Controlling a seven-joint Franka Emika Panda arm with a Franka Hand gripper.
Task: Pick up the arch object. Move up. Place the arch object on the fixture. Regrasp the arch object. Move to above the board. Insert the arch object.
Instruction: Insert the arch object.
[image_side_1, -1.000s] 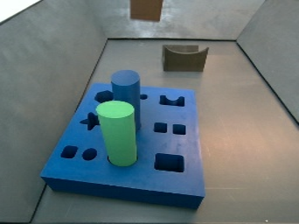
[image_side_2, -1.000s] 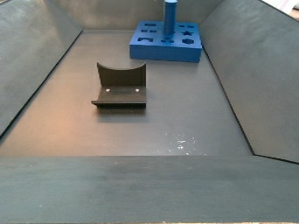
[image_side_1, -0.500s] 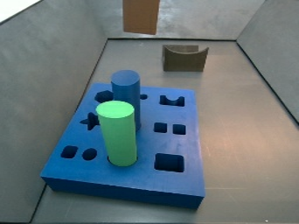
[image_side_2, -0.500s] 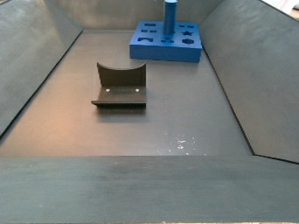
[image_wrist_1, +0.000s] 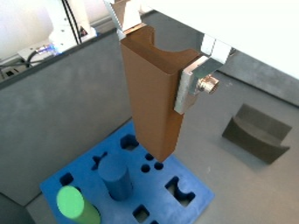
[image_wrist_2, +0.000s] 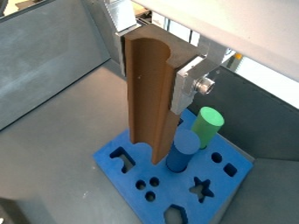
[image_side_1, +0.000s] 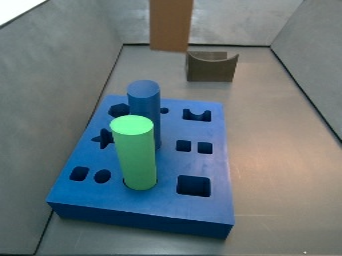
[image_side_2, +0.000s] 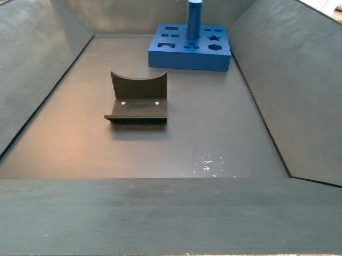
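The arch object, a long orange-brown bar with a curved notch at its upper end, hangs upright with my gripper shut on it; both wrist views show it, arch object between the silver fingers of the gripper. A side view catches only the bar's lower part, at the picture's upper edge. Beneath lies the blue board. The fixture stands apart on the floor with nothing on it.
A green cylinder and a blue cylinder stand in the board. Grey walls slope up around the floor.
In a side view the arch object has come lower into the picture and shifted slightly right. Board, cylinders and fixture have not moved.
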